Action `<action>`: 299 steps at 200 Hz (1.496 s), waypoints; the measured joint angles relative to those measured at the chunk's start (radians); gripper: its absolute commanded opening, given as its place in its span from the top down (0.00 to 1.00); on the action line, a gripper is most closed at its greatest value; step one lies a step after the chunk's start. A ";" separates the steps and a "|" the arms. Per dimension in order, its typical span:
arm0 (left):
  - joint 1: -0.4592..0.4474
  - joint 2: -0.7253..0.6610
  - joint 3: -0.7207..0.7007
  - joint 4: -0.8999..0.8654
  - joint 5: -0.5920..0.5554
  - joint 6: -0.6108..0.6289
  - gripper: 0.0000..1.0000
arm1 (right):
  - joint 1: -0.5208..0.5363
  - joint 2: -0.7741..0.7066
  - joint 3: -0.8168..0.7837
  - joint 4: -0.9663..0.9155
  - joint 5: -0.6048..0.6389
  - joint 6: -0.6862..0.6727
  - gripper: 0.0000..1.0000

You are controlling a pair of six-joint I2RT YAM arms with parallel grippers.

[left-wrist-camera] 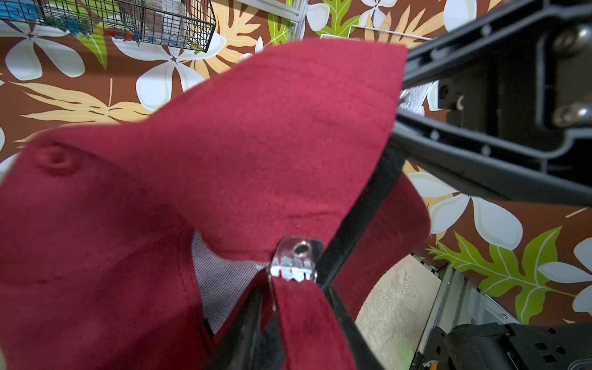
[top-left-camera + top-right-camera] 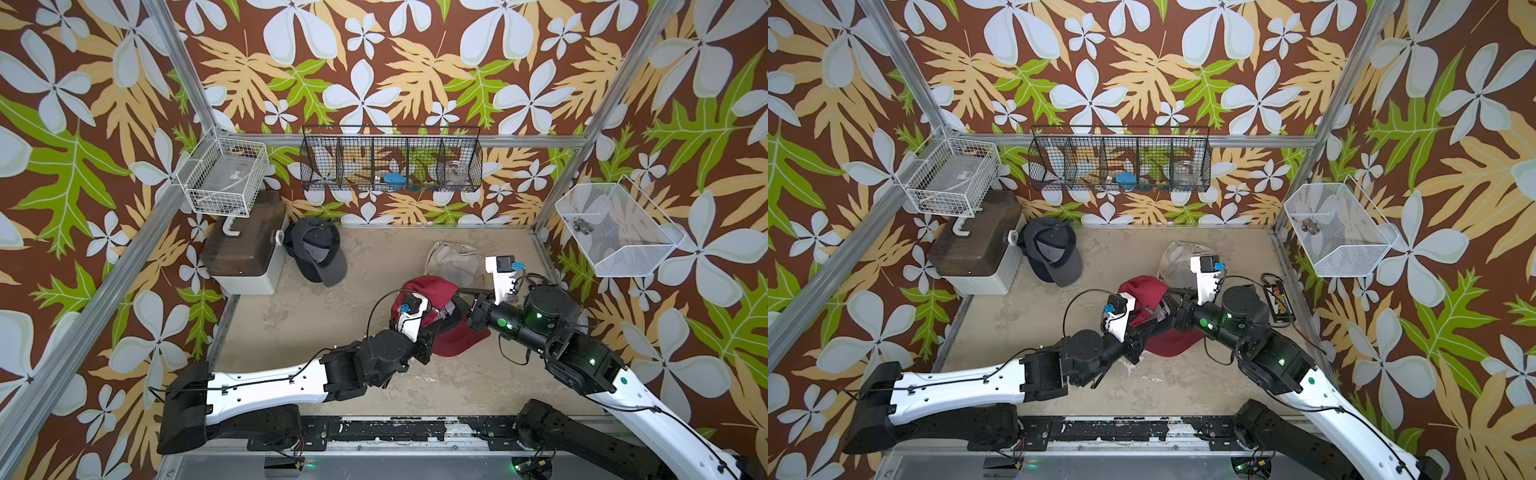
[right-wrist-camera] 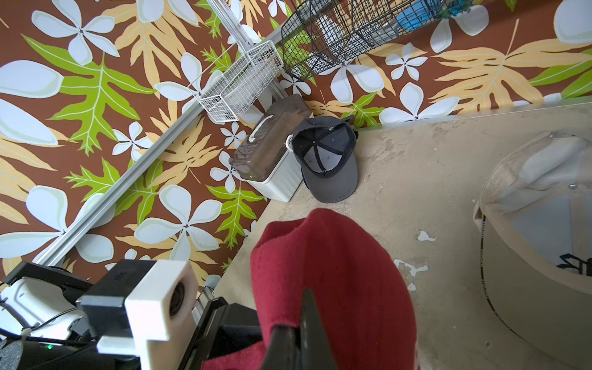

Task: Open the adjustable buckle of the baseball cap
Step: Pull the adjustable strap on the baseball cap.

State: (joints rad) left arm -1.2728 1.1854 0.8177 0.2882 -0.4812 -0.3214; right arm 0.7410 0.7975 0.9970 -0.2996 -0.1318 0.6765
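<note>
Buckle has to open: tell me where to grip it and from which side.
Probably the buckle by its toothed flap edge, from the strap side: the teeth lie bare where the strap leaves it, while red cap fabric crowds its far edge.

Just beside the red cap (image 3: 336, 262), the beige cap (image 3: 528, 288) runs off the right wrist view, its lettering cut.

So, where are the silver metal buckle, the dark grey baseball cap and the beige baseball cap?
silver metal buckle (image 1: 296, 264): left wrist view, on its toothed plate.
dark grey baseball cap (image 3: 334, 182): right wrist view, on its brim.
beige baseball cap (image 3: 528, 288): right wrist view, on its brim.
</note>
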 measured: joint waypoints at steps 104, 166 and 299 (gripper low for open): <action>0.000 -0.006 -0.007 0.000 -0.004 0.001 0.71 | 0.000 0.005 0.000 0.008 -0.010 0.003 1.00; 0.000 -0.008 -0.007 0.000 -0.015 0.004 0.82 | 0.000 -0.009 0.004 0.010 -0.024 0.006 1.00; 0.000 -0.034 -0.018 0.000 -0.037 0.011 0.85 | 0.000 -0.022 -0.016 0.023 -0.045 0.026 1.00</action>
State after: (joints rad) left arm -1.2728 1.1511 0.7994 0.2882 -0.5179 -0.3103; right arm 0.7410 0.7753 0.9810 -0.2771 -0.1772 0.7029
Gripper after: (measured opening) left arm 0.057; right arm 0.052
